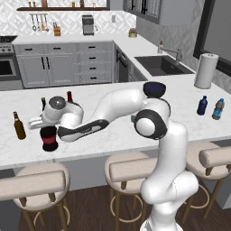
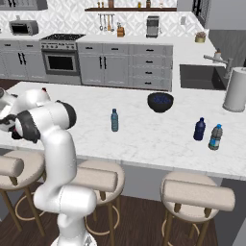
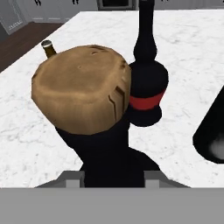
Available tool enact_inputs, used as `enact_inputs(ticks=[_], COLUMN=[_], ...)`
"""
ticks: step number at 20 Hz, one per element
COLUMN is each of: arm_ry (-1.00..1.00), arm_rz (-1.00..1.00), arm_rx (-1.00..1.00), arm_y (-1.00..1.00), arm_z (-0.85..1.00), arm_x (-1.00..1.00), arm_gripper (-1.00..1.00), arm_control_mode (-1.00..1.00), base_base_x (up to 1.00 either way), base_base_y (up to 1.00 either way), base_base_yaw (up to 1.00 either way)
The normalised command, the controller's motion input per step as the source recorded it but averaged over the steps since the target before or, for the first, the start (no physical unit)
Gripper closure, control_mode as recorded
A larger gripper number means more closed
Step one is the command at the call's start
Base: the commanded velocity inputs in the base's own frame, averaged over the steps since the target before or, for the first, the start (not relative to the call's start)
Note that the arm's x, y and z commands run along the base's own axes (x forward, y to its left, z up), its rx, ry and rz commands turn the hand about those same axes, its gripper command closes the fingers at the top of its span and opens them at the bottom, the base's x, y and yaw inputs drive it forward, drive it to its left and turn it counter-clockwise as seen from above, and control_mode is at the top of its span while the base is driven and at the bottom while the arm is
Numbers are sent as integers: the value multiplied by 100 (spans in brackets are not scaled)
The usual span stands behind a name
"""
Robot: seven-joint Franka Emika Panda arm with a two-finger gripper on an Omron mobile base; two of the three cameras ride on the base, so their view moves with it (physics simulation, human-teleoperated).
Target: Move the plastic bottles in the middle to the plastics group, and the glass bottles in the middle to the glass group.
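White marble table (image 1: 113,135) spans the kitchen. On it the arm (image 1: 117,106) reaches out low and flat toward nine o'clock, wrist bent downward. Its end effector (image 1: 47,128) is clamped on the cork-topped squat dark bottle (image 1: 48,140), just beside the glass group: the amber bottle (image 1: 19,125) at nine o'clock and the banded bottle (image 3: 146,87). Crowding is the risk; a sideways swing could topple those neighbours. The light-blue plastic bottle (image 2: 114,120) stands mid-table.

Two base cameras looked down from behind at the same white marble surface (image 1: 113,135); the hand camera sat very close above it.
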Motion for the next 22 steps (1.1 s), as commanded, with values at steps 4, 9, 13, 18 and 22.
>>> enact_inputs(ticks=[4,9,13,18,22], arm_ry=[0,0,0,0,0], arm_rz=[0,0,0,0,0], arm_rx=[0,0,0,0,0], arm_y=[20,1,0,-1,-1], arm_z=[0,0,0,0,-1], arm_x=[29,20,36,48,37], arm_gripper=[100,100,100,100,100], arm_control_mode=[-100,-100,-100,-100,-100], base_base_x=[0,0,0,0,0], base_base_y=[0,0,0,0,0], base_base_yaw=[0,0,0,0,0])
